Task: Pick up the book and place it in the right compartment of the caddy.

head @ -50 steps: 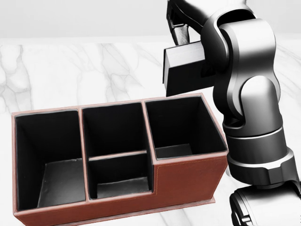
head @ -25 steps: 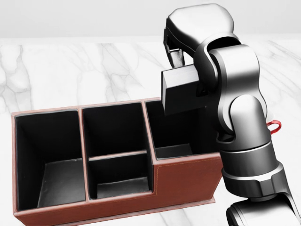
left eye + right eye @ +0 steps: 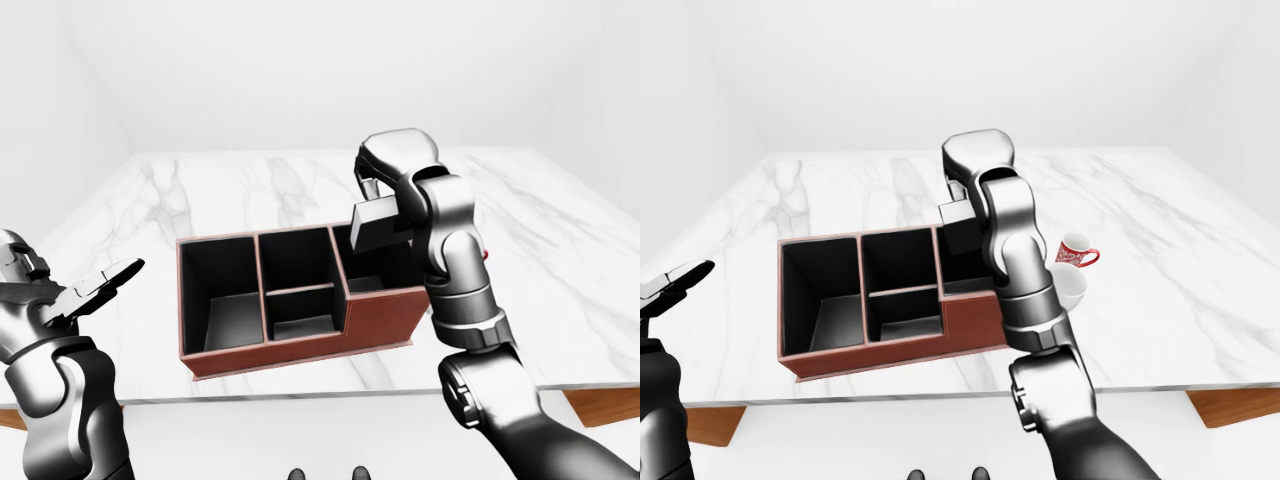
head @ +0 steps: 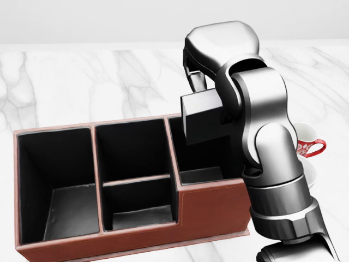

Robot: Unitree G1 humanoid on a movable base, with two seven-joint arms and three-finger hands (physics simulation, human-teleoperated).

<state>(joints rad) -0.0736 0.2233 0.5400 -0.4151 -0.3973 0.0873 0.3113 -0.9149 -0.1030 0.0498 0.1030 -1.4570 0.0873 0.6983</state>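
Note:
The reddish-brown caddy (image 4: 212,206) with black compartments stands on the marble table (image 4: 76,82). My right hand (image 4: 199,75) is shut on the dark book (image 4: 203,115) and holds it tilted over the caddy's right compartment (image 4: 200,174), its lower edge at the opening. My forearm hides the compartment's right side. My left hand (image 3: 100,286) is open and empty, raised off the table's left edge in the left-eye view.
A red-and-white mug (image 4: 308,146) stands on the table right of the caddy, with a white cup (image 3: 1070,287) beside it. The table's near edge (image 3: 890,400) shows in the eye views, with wood at both corners.
My right arm has moved left and down with the book, bringing it over the right compartment. The mug behind the arm has come into view. The caddy has not moved.

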